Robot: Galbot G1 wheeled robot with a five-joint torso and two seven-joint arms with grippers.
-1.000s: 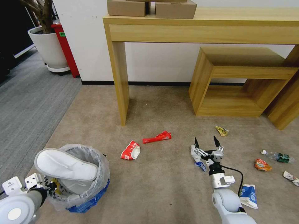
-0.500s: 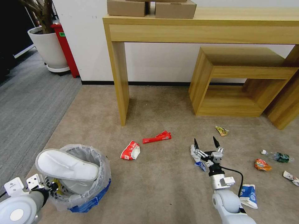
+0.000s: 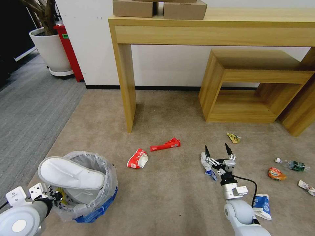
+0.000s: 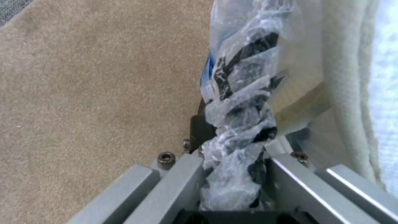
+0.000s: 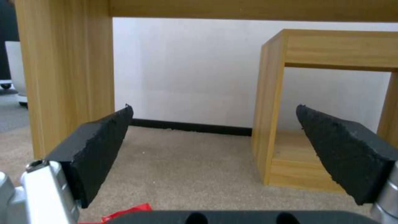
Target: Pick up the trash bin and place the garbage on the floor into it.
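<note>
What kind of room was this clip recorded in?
Probably an office or lobby corner: beige carpet meeting grey carpet, a wooden console table against a white wall, and a potted plant.

The trash bin (image 3: 95, 211) is blue, holding a white slipper (image 3: 70, 173). Red-white wrappers (image 3: 137, 158) lie on the beige floor (image 3: 164, 196).

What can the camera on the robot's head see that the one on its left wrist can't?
Head view alone: the right gripper, jaws open above the beige carpet, and scattered litter such as a red wrapper. Both: the left gripper, jaws clamped on the bag-covered rim; the trash bin and the white slipper in it.
</note>
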